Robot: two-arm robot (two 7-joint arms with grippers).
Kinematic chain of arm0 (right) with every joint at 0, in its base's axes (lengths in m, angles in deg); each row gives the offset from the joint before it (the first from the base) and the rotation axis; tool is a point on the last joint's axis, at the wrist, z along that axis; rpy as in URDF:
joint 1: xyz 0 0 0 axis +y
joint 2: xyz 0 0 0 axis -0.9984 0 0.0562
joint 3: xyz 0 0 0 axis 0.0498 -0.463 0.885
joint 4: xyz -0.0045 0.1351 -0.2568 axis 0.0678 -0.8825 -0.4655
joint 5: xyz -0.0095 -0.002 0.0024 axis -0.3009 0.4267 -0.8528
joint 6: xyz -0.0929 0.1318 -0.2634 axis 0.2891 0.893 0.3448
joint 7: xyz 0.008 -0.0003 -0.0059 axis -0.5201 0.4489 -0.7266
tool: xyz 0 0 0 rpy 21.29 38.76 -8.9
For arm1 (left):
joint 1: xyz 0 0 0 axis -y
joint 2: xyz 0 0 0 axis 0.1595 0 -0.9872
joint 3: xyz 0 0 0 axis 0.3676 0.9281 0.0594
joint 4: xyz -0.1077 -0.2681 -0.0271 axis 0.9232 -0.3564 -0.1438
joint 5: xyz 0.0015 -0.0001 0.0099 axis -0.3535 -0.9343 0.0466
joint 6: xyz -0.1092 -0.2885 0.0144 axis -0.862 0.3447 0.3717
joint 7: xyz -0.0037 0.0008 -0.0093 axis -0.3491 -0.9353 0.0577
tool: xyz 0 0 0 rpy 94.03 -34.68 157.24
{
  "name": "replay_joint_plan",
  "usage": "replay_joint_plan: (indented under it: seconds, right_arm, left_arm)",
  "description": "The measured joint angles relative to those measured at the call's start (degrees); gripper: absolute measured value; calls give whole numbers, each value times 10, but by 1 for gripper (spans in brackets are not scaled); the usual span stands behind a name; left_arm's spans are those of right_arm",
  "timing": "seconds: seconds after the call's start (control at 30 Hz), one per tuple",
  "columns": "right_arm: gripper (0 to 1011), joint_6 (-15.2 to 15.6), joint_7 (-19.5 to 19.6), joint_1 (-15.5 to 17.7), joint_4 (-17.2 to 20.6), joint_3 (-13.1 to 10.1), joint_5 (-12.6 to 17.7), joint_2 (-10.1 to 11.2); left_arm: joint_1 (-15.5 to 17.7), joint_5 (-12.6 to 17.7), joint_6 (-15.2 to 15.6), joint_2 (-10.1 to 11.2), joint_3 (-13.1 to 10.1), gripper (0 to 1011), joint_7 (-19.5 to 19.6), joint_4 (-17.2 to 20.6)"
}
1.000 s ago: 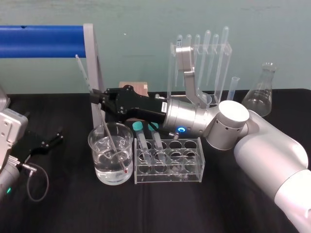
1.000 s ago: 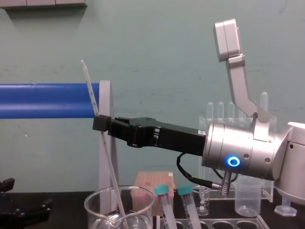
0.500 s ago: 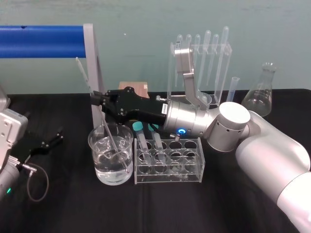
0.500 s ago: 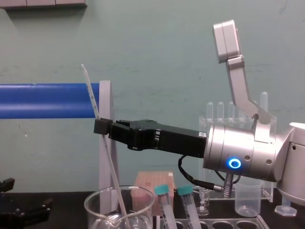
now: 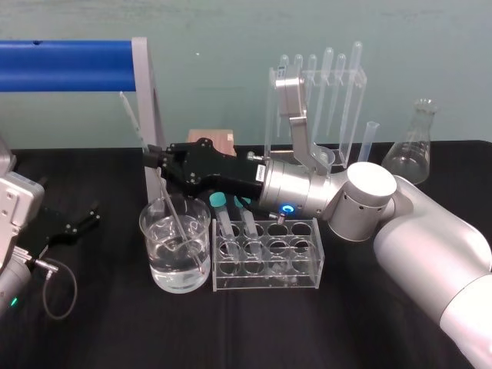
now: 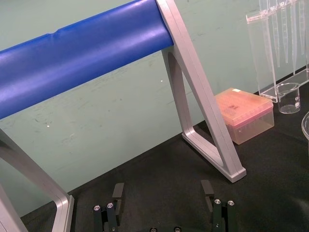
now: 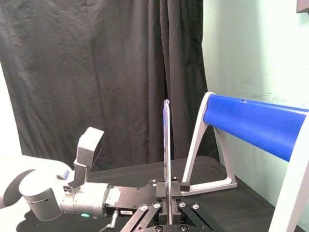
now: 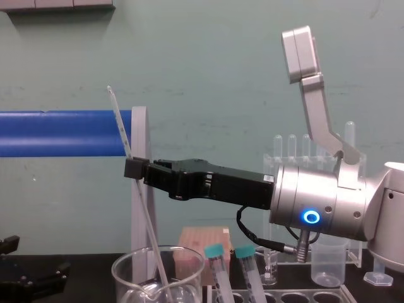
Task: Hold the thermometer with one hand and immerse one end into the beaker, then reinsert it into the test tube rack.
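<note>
Over the black bench (image 5: 115,330), the right tool (image 5: 154,157), a long black two-finger gripper on a silver wrist, is clenched on the thin clear glass thermometer (image 5: 174,219), whose upper end sticks up above the fingers. Below the tool the rod slants down into the wide clear glass beaker (image 5: 146,224), its lower end under the water. Just beside the beaker on the right stands the pale translucent test tube rack (image 5: 265,265), holding two teal-capped tubes (image 5: 223,215). Far to the left, the left tool (image 6: 164,189) rests with fingers spread, well apart from the beaker.
</note>
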Motion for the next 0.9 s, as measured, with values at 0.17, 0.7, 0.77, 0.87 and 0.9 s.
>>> replay_joint_plan:
  seconds: [0.17, 0.7, 0.77, 0.87, 0.9]
  right_arm:
    - [54, 0, 0, 1, 2, 0, 0, 0]
    - [54, -1, -3, 0, -3, 0, 5, -3]
    - [54, -1, -4, -1, -4, 0, 5, -3]
    - [54, -1, -5, -1, -6, 0, 5, -4]
    - [54, -2, -5, -1, -6, 0, 5, -4]
  left_arm:
    - [0, 0, 0, 0, 0, 1008, 0, 0]
    - [0, 0, 0, 0, 0, 1008, 0, 0]
    - [0, 0, 0, 0, 0, 1008, 0, 0]
    - [0, 0, 0, 0, 0, 1008, 0, 0]
    - [0, 0, 0, 0, 0, 1008, 0, 0]
